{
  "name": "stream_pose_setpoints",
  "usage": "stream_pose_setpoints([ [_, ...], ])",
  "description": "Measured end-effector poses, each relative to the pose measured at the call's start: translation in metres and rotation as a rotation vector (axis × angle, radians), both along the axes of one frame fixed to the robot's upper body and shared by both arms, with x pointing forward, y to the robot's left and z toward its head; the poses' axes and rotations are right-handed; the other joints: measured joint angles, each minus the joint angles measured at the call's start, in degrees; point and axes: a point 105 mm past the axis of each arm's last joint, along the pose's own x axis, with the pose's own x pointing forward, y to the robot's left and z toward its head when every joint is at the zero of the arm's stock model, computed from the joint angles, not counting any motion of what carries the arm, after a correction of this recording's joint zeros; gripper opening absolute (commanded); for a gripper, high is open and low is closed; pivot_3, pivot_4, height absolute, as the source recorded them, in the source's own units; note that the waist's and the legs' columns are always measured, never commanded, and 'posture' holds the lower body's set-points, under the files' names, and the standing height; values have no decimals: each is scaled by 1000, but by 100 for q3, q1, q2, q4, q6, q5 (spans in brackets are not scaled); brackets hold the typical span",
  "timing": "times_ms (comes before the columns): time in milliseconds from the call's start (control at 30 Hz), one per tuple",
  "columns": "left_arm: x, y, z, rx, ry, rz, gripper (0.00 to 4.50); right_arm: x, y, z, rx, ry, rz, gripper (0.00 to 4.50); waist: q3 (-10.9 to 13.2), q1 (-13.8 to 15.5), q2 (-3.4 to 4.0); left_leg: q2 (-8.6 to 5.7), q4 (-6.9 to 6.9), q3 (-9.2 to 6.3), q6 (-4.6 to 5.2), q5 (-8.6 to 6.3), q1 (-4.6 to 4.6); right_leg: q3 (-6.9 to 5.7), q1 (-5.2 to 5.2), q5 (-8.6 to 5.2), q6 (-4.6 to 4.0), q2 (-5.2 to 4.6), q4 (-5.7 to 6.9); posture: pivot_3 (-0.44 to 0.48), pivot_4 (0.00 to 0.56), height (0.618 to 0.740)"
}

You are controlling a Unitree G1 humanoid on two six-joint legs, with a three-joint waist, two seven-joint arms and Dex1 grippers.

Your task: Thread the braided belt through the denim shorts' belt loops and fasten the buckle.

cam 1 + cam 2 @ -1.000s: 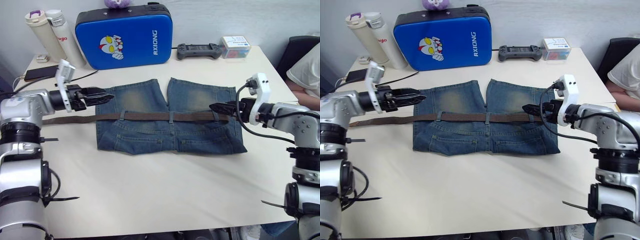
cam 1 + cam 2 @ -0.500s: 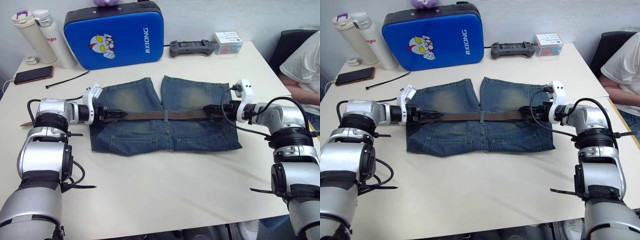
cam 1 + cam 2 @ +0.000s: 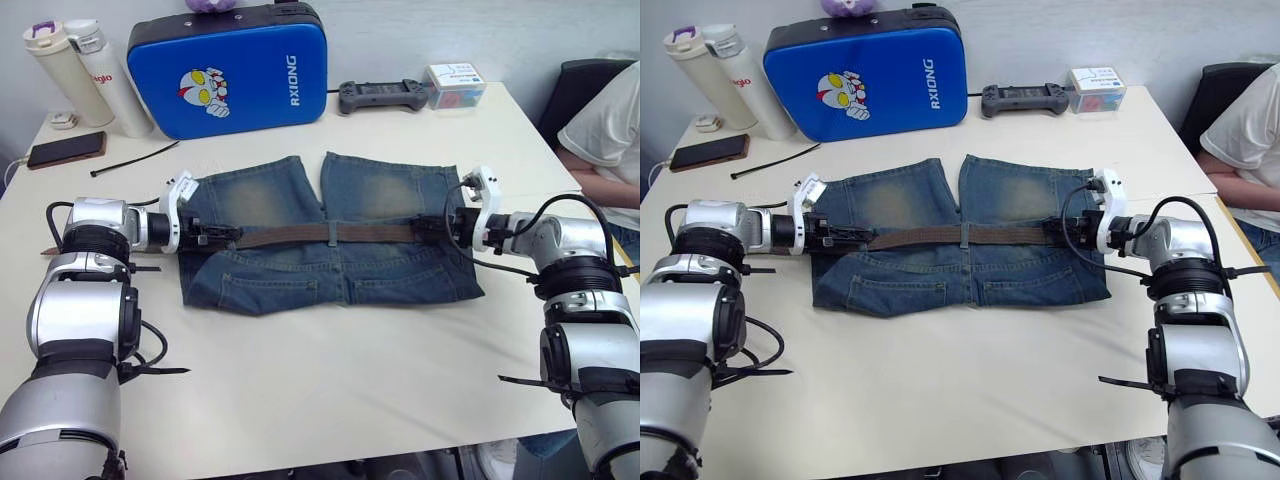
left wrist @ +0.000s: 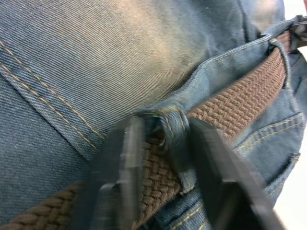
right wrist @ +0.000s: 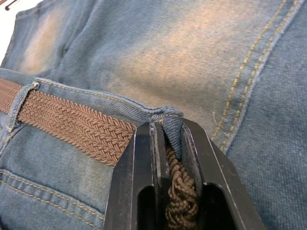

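The denim shorts [image 3: 370, 190] lie flat on the table, legs pointing away from me. The braided belt [image 3: 370, 234] runs along the waistband and passes under a belt loop [image 3: 963, 235] at the middle. My left gripper [image 3: 222, 236] is at the left end of the waistband, closing on a belt loop [image 4: 175, 129] with the belt in it. My right gripper [image 3: 428, 230] is at the right end, shut on the belt [image 5: 72, 122] together with a fold of denim. A brown belt tip [image 3: 47, 249] sticks out behind the left arm. The buckle is hidden.
At the back of the table [image 3: 320, 380] stand a blue padded case [image 3: 235, 65] and two bottles [image 3: 70, 60], with a phone [image 3: 65, 150], a black cable tie [image 3: 135, 158], a game controller [image 3: 385, 95] and a small box [image 3: 455, 83]. A person [image 3: 600, 130] sits at the right edge.
Both grippers have come down to the waistband ends. Their fingers, wide apart before, have closed on the belt at the right and are still closing at the left. The camera also shifted.
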Motion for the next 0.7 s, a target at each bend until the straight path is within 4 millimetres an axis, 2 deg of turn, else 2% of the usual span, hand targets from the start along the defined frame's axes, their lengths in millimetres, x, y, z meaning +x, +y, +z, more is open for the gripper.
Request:
stream_pose_setpoints([
  [67, -3, 1, 4, -21, -8, -23, 0, -5, 1, 2, -14, -45, 41, 95, 0, 2, 0, 0, 2, -1, -1, -1, -2, -1, 0, 0, 0, 0, 1, 0, 150, 740],
  [233, -8, 7, 21, -57, -73, -89, 0, -26, 7, 14, -20, -184, 141, 95, 0, 8, 0, 1, 12, -3, -3, -4, -7, -4, -2, 0, 0, 1, 2, 0, 150, 740],
  [367, -18, 6, 47, -80, -192, -229, 0, -51, 11, 20, -80, -320, 220, 95, 0, 14, 0, 3, 19, -6, -4, -6, -11, -6, -2, 0, 0, 2, 3, 0, 150, 740],
  [467, -24, 9, 53, -52, -253, -278, 0, -65, 16, 21, -107, -402, 255, 95, 0, 13, 0, 4, 19, -6, -4, -6, -10, -1, -2, 0, 0, 2, 5, 0, 150, 740],
  [567, -47, 20, 51, 3, -320, -345, 0, -93, 25, 25, -69, -472, 352, 95, 0, -25, 0, 17, 14, -7, -9, -11, -5, 3, -4, 0, 0, 9, 8, 0, 150, 740],
  [600, -64, 23, 50, 35, -339, -400, 0, -108, 25, 25, -67, -491, 389, 95, 0, -34, 0, 21, 9, -10, -11, -14, -4, 4, -4, 0, 0, 11, 5, 0, 150, 740],
  [700, -101, 20, 45, 91, -344, -539, 0, -134, 26, 22, -103, -543, 436, 95, 0, 12, 0, 21, 13, -21, -8, -19, 3, 8, 9, -1, -2, 11, -2, 0, 150, 740],
])
